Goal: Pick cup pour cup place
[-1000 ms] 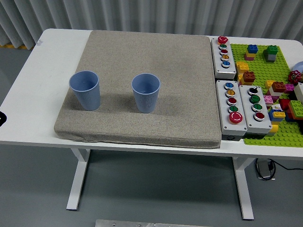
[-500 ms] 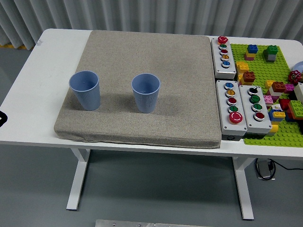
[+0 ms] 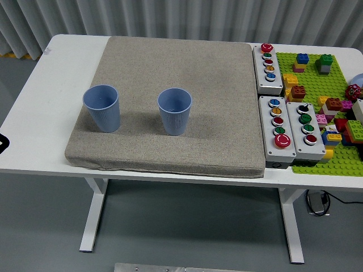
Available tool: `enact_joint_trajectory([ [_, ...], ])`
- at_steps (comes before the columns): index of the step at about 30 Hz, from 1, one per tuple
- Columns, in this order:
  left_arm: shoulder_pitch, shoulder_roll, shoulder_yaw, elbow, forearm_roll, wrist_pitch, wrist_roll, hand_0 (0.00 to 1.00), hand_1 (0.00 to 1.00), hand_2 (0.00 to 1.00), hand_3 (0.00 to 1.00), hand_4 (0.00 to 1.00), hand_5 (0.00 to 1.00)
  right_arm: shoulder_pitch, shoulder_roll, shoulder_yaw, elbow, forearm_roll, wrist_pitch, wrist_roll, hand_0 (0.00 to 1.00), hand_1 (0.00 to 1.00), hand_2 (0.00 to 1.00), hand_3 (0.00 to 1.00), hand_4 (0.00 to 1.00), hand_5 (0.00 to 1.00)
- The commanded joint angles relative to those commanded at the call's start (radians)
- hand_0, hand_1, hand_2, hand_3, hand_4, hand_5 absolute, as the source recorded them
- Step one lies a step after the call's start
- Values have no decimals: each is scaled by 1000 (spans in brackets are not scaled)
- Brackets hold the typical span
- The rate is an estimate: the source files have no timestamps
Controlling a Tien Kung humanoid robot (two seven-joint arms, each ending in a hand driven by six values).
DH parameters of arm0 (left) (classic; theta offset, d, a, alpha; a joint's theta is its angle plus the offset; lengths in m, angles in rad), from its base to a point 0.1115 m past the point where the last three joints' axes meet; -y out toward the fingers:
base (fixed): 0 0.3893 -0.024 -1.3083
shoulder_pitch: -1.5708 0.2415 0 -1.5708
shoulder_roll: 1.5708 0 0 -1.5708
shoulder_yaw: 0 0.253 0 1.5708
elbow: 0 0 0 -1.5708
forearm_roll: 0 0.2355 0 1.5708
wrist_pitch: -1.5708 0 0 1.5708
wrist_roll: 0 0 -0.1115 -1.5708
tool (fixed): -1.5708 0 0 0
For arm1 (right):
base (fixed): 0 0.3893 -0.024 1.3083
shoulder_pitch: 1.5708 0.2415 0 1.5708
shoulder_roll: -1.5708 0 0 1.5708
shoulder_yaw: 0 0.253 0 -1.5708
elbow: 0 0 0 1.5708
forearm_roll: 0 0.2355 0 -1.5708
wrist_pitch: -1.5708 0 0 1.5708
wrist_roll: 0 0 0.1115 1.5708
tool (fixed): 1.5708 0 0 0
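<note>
Two blue ribbed cups stand upright on a grey fabric mat (image 3: 176,62) that covers most of the white table (image 3: 74,48). The left cup (image 3: 102,107) sits in the left-centre of the frame near the mat's left edge; the right cup (image 3: 174,111) stands at centre, well apart from the first. Both mouths face up; their contents cannot be made out.

Neither robot hand appears in the frame, so hand state cannot be told and no cup is held. A small dark object (image 3: 2,141) shows at the far left edge; what it is cannot be told.

Right of the mat lie three grey button boxes (image 3: 283,122) and, beyond them, a green baseplate (image 3: 334,161) carrying coloured bricks.
</note>
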Motion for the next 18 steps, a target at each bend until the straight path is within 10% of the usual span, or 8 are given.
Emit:
enact_joint_trajectory([
  [7,10,-2,0,-2,26,2,3,711,703,764,826,809,998,-6,0,1,0,-4,1,0,702,702,661,633,54,471],
  [18,9,-11,-8,-33,305,25,15,713,704,768,828,806,998,-2,-2,-4,-1,7,2,4,701,702,661,633,54,473],
])
